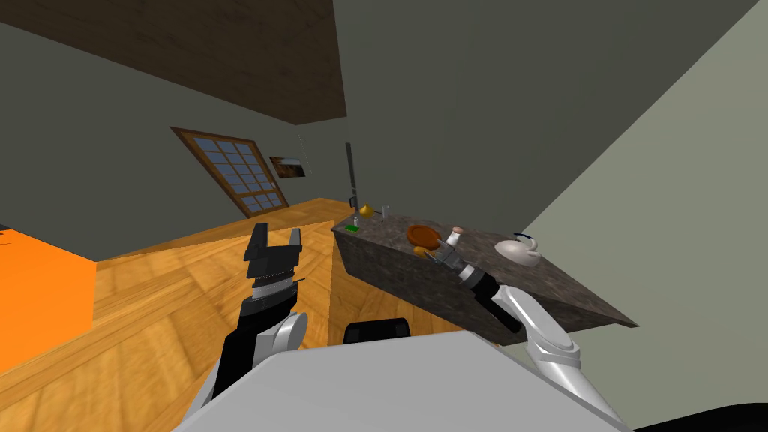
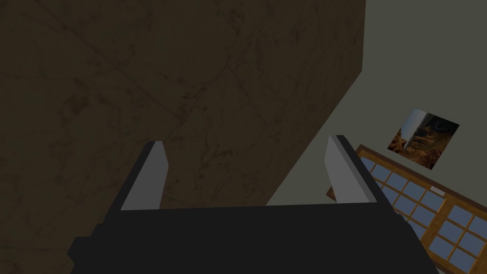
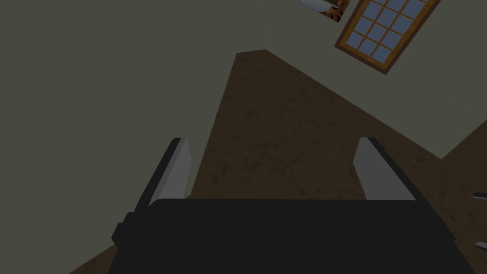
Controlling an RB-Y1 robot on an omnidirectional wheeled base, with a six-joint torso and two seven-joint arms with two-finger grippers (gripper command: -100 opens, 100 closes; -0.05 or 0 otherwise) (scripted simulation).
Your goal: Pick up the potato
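- Over on the worktop [image 1: 394, 229], the potato [image 1: 419, 251] (small orange lump, I judge) lies just beside my right gripper [image 1: 436, 258], its fingers apart for grasping.
- Left gripper [image 1: 279, 234] idles aside, fingers apart.

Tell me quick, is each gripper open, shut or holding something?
Left gripper: open, holding nothing.
Right gripper: open, holding nothing.
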